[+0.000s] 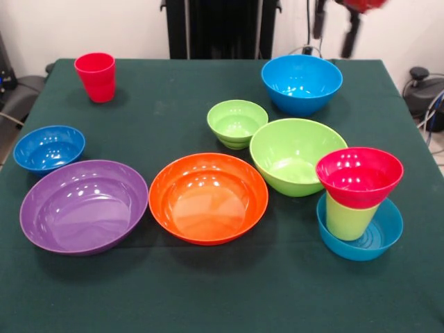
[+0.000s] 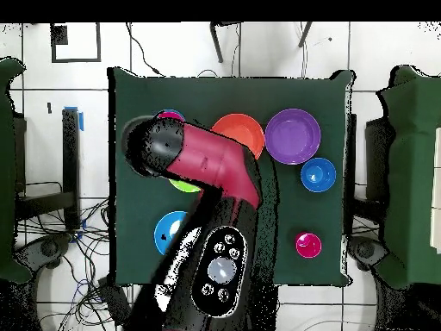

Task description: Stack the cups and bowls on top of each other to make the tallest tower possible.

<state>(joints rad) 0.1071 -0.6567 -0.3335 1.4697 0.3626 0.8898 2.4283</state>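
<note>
The tower stands at the front right: a teal-blue bowl [image 1: 361, 236] holds an upturned lime-green tumbler [image 1: 349, 218], with a red bowl [image 1: 359, 177] upright on top. In the overhead view only its top [image 2: 170, 115] peeks out past the arm. The red tumbler [image 1: 96, 76] stands alone at the far left, and also shows in the overhead view [image 2: 307, 245]. A small dark-blue bowl [image 1: 48, 147] sits at the left edge. My gripper [image 1: 336, 31] hangs high at the top edge, open and empty, well above the table.
A large blue bowl [image 1: 302, 83], a small ribbed lime-green bowl [image 1: 236, 123], a large lime-green bowl [image 1: 295, 156], an orange bowl [image 1: 208, 198] and a purple bowl [image 1: 83, 206] lie across the green table [image 1: 208, 298]. My arm [image 2: 207, 172] hides the middle in the overhead view.
</note>
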